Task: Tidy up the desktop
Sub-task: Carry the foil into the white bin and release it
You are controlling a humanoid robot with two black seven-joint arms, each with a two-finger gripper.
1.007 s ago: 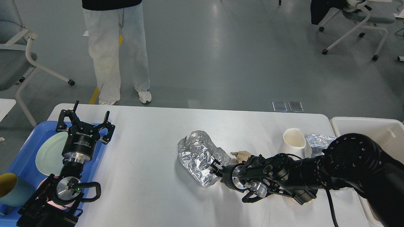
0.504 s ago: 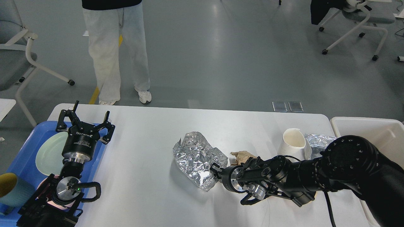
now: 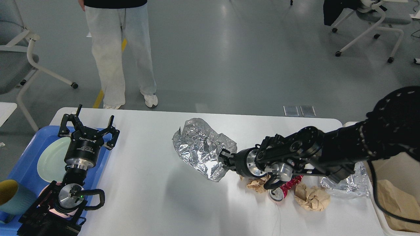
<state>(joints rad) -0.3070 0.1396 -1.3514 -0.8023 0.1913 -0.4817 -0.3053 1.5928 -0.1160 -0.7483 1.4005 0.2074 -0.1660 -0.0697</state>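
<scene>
The white desktop (image 3: 157, 196) fills the lower view. My right gripper (image 3: 223, 159) is shut on the edge of a crumpled sheet of silver foil (image 3: 200, 147), which hangs lifted above the tabletop near its middle. My left gripper (image 3: 88, 126) stands open and empty over the left edge of the desktop, by the blue tray (image 3: 23, 164). Under my right arm lie brown paper wads (image 3: 311, 198), a red can (image 3: 284, 190) on its side and a second crumpled foil piece (image 3: 347, 185).
The blue tray holds a pale green plate (image 3: 49, 162) and a teal cup (image 3: 11, 198). An off-white bin (image 3: 398, 203) at the right edge holds brown paper. A person (image 3: 121, 55) stands beyond the far edge; office chairs stand left and far right.
My right arm has risen and lifted the foil off the tabletop, carrying it up and slightly left. This uncovers the red can and paper wads. The left arm is still.
</scene>
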